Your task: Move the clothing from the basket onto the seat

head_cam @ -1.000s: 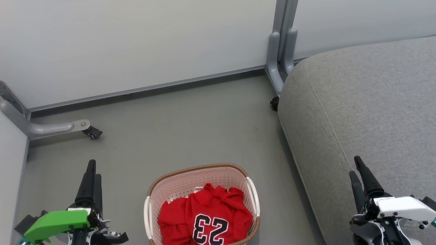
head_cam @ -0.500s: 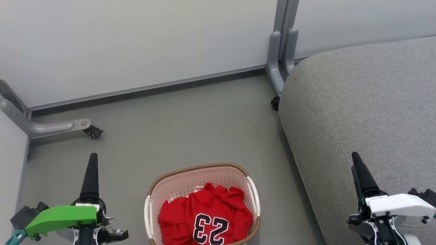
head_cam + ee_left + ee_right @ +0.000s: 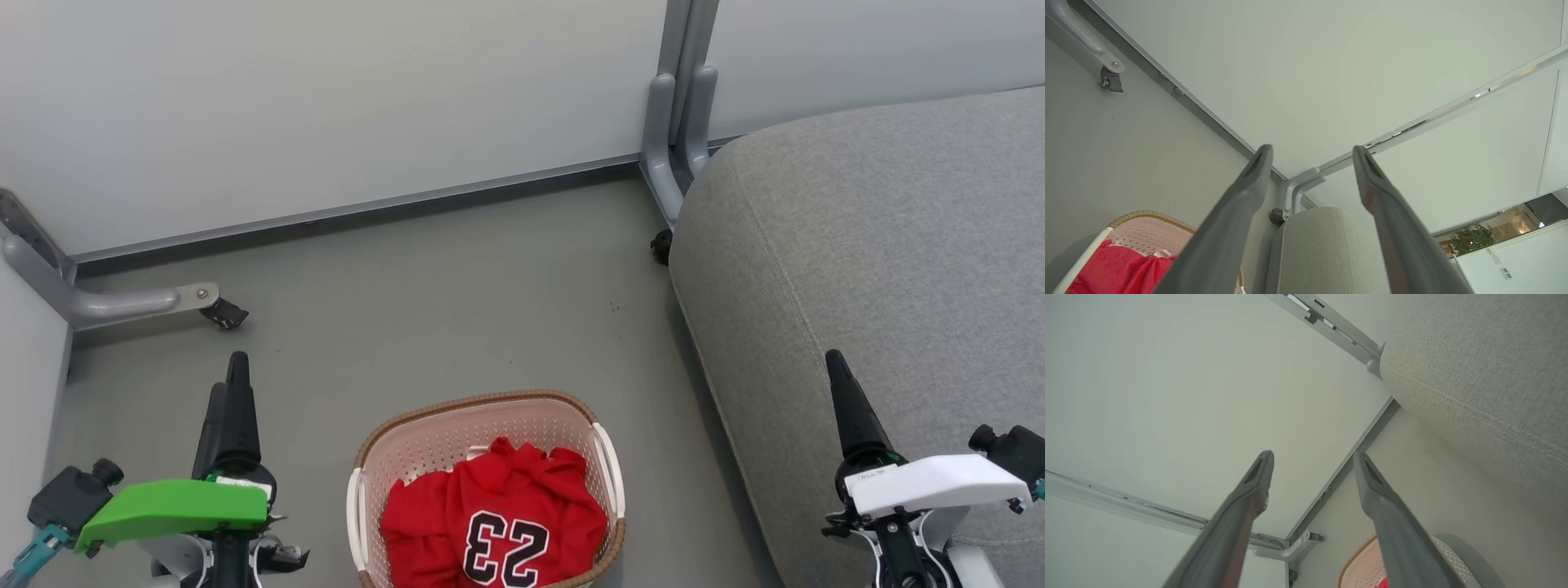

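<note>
Red clothing [image 3: 490,523]: heaped inside the basket [image 3: 482,416], the jersey's "23" facing up; none of it lies on the seat [image 3: 882,245].
Grey seat: right of the basket, with a strip of floor [image 3: 490,310] between them.
Left gripper [image 3: 229,377]: left of the basket and apart from it, fingers spread wide, holding nothing.
Right gripper [image 3: 834,363]: right of the basket, well apart, seen against the seat; fingers likewise parted and empty.
Step in hand: the first reach, I'd say; no garment is grasped yet.
Next move: one gripper needs to come over the basket, fingers apart, and pinch a raised fold atop the heap.
Head view: gives most of the heap and its number.
Wrist views: give both finger gaps plainly; the left catches the basket's corner with red cloth, the right its woven rim.
</note>
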### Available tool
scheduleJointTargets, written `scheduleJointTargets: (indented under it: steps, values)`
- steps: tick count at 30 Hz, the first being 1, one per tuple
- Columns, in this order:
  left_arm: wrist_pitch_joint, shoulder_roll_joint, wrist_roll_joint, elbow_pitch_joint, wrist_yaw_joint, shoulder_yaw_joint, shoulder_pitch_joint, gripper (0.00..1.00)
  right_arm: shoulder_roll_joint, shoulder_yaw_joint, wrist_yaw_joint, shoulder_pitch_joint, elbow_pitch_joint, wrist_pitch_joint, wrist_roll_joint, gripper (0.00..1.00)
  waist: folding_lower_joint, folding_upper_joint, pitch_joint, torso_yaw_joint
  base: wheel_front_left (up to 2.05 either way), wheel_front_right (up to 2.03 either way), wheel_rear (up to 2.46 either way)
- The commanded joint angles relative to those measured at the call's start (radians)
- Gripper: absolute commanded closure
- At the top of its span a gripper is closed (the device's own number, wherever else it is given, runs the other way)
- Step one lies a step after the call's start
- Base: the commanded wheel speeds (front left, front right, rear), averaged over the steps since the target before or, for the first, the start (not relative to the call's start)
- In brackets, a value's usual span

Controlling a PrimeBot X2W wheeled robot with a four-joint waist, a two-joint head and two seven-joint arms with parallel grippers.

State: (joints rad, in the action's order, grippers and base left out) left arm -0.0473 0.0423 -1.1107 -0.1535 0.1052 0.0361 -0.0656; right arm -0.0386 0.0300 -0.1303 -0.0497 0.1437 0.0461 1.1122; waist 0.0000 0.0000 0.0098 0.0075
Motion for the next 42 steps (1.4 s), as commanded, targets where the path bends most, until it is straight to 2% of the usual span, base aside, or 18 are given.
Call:
scheduleJointTargets:
  steps: [1, 27, 42]
  values:
    - [-0.011, 0.006, 0.045, 0.025, -0.006, -0.007, 0.001, 0.0, -0.008, -0.006, 0.0, 0.001, -0.024, 0.012, -0.044, 0.0, 0.0, 0.0, 0.0, 0.0, 0.0, 0.0, 0.0]
    - [-0.091, 0.008, 0.529, 0.052, -0.048, -0.118, 0.012, 0.0, -0.01, -0.055, 0.0, 0.021, -0.063, 0.092, -0.433, 0.0, 0.0, 0.0, 0.0, 0.013, 0.0, 0.0, 0.0]
    - [-0.128, 0.009, 0.718, 0.033, -0.065, -0.157, 0.016, 0.0, -0.011, -0.071, 0.0, 0.03, -0.043, 0.13, -0.607, 0.0, 0.0, 0.0, -0.001, 0.021, 0.0, 0.0, 0.0]
